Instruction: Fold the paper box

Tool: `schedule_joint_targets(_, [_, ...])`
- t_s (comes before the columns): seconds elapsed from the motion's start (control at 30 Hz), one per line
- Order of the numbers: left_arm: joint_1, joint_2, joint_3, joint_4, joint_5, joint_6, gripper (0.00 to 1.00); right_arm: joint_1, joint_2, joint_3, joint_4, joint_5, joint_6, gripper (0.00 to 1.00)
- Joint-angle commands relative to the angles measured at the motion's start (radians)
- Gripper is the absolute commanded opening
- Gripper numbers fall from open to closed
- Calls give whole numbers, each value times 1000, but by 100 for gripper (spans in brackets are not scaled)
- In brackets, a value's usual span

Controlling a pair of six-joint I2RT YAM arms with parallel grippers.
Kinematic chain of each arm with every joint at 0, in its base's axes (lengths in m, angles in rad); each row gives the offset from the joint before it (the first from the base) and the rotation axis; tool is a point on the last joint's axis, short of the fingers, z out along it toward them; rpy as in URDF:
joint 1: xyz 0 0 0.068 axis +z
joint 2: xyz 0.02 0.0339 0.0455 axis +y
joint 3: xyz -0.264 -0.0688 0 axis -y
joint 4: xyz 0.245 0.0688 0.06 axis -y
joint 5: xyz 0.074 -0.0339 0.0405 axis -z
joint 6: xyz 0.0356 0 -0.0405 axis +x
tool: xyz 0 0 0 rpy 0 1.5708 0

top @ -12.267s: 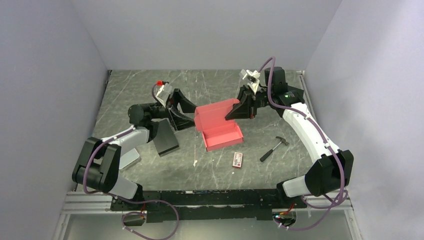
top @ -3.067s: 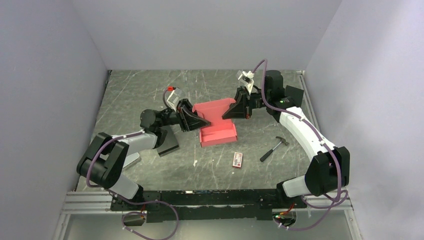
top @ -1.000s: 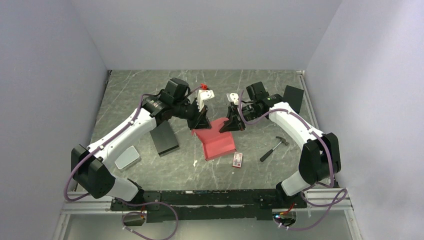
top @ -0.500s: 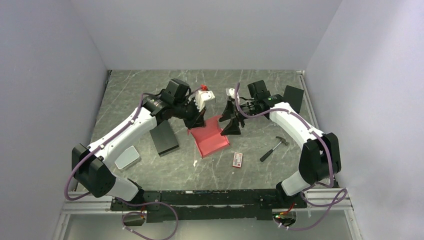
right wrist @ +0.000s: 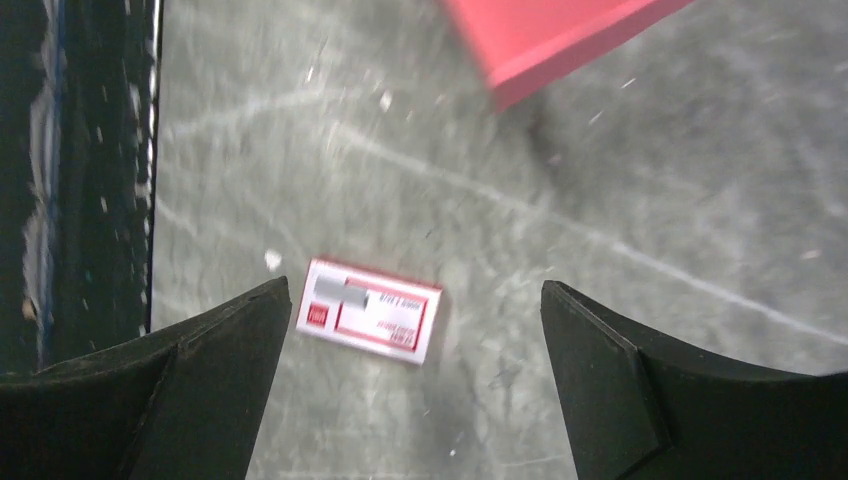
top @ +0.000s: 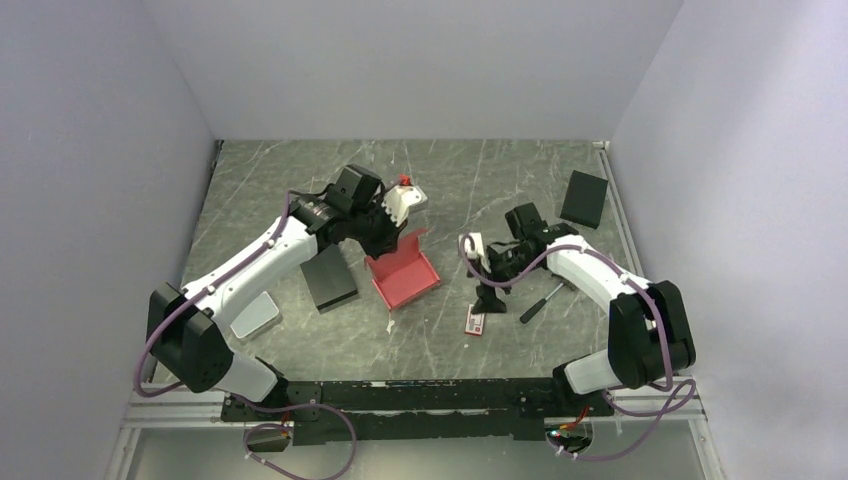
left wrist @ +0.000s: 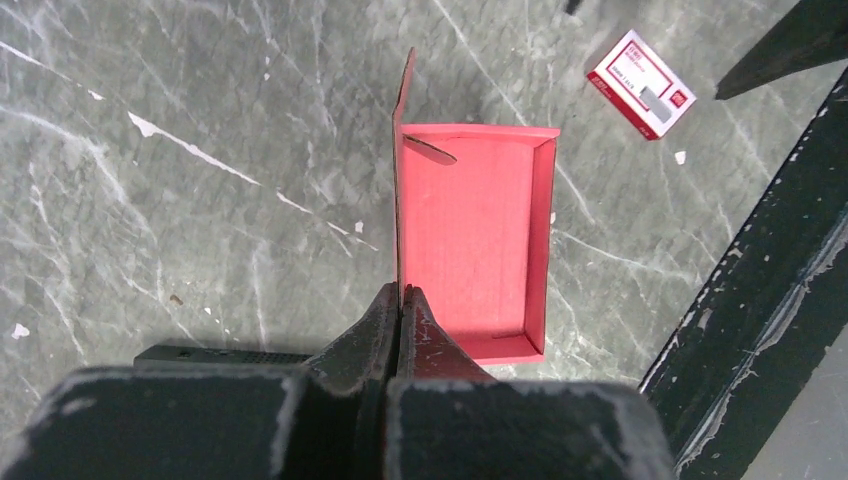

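Note:
The paper box (top: 405,279) is a red-pink open tray on the table, with one long flap (left wrist: 400,150) standing upright along its back side. In the left wrist view the tray floor (left wrist: 475,235) lies just right of that flap. My left gripper (left wrist: 399,296) is shut on the flap's left end, and from above the left gripper (top: 388,243) sits at the box's far-left corner. My right gripper (top: 487,297) stands wide open, apart from the box and to its right. The open right gripper (right wrist: 415,298) holds nothing, and a corner of the paper box (right wrist: 560,35) shows at the top edge.
A small red-and-white packet (top: 476,322) lies under the right gripper, nearer its left finger (right wrist: 225,345). A hammer (top: 545,297) lies right of it. One black box (top: 585,198) sits back right, another (top: 328,277) left of the paper box, beside a pale grey pad (top: 255,315).
My right gripper let go of the box, opened wide and swung right and nearer, over the packet. My left gripper shut on the flap and the box shifted left.

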Motion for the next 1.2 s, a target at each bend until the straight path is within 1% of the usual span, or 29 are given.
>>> schedule_joint_targets(0.0, [-3, 11, -7, 31, -46, -8, 0, 30, -49, -74, -109, 122, -339, 100])
schedule_joint_targets(0.1, [-3, 18, -12, 44, -51, -15, 0, 96, -52, -118, -51, 210, -284, 100])
schedule_joint_targets(0.27, [-3, 23, -12, 44, -54, -30, 0, 182, -18, -150, 33, 346, -127, 100])
schedule_joint_targets(0.53, [-3, 8, -33, 61, -53, -51, 0, 239, -19, -197, 104, 455, -6, 100])
schedule_joint_targets(0.67, [-3, 8, -35, 62, -51, -54, 0, 258, 3, -183, 103, 460, 58, 100])
schedule_joint_targets(0.83, [-3, -2, -44, 66, -50, -63, 0, 291, 26, -184, 153, 532, 139, 99])
schedule_joint_targets(0.93, [-3, -11, -57, 78, -51, -69, 0, 309, 18, -203, 202, 575, 158, 91])
schedule_joint_targets(1.07, [-3, -11, -62, 82, -50, -71, 0, 317, 8, -199, 213, 594, 162, 68])
schedule_joint_targets(1.1, [-3, -12, -63, 82, -50, -72, 0, 317, -3, -197, 210, 588, 159, 65])
schedule_joint_targets(1.13, [-3, -12, -64, 83, -50, -74, 0, 317, -17, -195, 207, 577, 154, 59])
schedule_joint_targets(1.17, [-3, -13, -67, 86, -51, -77, 0, 317, -33, -192, 206, 561, 154, 55])
